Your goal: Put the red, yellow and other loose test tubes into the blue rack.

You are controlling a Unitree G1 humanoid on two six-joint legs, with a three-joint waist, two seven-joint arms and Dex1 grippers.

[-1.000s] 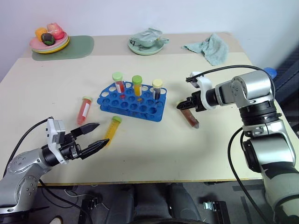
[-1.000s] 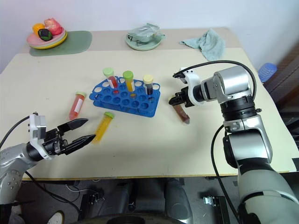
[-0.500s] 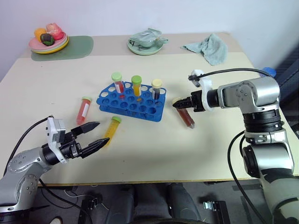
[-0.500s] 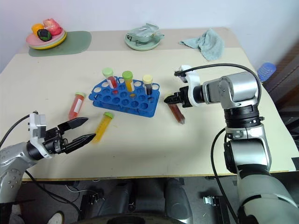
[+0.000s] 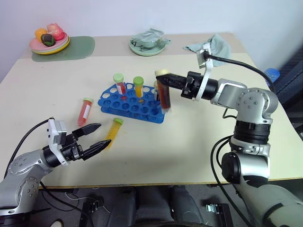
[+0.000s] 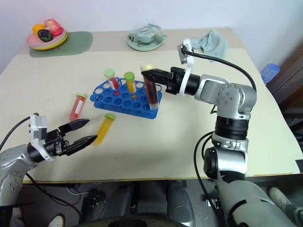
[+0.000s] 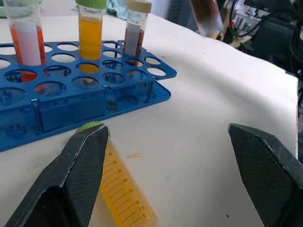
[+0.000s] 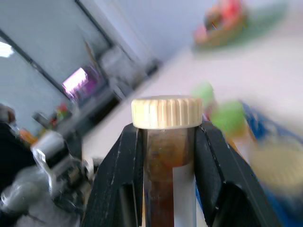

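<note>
Risk sits with the brown-filled test tube (image 5: 164, 92), which the right gripper (image 5: 166, 78) pinches just under its cream cap, hanging near-upright over the blue rack's (image 5: 134, 104) right end at frame centre, where a misaligned descent could jam; the left gripper (image 5: 94, 137) hovers wide.

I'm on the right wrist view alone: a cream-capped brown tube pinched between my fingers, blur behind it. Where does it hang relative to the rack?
Observer: The brown tube hangs upright above the near right end of the blue rack, its tip not yet in a hole.
Operator: What's already racked?
Observer: Three tubes stand in the back row: red, orange, dark.
Operator: Any loose ones?
Observer: Two lie on the table: a red tube left of the rack and a yellow tube in front of its left part, the yellow one right before the open left gripper.
</note>
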